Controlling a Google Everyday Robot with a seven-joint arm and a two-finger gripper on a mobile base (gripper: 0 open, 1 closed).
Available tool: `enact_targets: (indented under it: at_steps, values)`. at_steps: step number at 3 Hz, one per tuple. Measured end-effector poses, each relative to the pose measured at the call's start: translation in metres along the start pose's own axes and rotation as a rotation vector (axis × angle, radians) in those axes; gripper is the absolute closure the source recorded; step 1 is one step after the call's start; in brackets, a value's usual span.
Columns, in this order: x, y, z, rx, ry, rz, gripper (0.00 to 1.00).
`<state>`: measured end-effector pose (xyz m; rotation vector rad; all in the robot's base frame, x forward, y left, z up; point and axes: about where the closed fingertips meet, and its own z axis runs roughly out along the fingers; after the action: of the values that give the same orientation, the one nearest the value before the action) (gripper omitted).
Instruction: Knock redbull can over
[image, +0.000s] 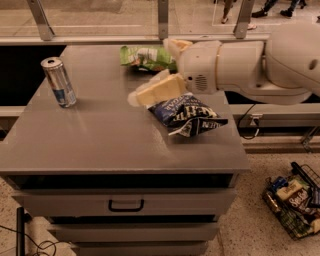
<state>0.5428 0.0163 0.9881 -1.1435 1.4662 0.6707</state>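
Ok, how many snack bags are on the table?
2. The green bag sits at the back edge, partly behind the arm; the dark blue bag lies right of centre, with the pincer over its upper-left corner.

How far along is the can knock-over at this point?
Done: nothing; the redbull can stands upright on the table near its left edge. In hand: the gripper hovers mid-table near the dark blue snack bag, pointed at the can, apart from it. Left: reach and tip it.
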Motion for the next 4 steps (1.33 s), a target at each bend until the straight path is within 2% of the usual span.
enact_targets:
  at_steps: [1,2,3,4]
  values:
    - [-0.009,0.007,0.040,-0.007,-0.064,0.035,0.00]
    - [-0.009,0.007,0.040,-0.007,-0.064,0.034,0.00]
    - [0.002,0.004,0.063,-0.033,-0.070,0.058,0.00]
    - [0.019,0.000,0.105,-0.078,-0.081,0.080,0.00]
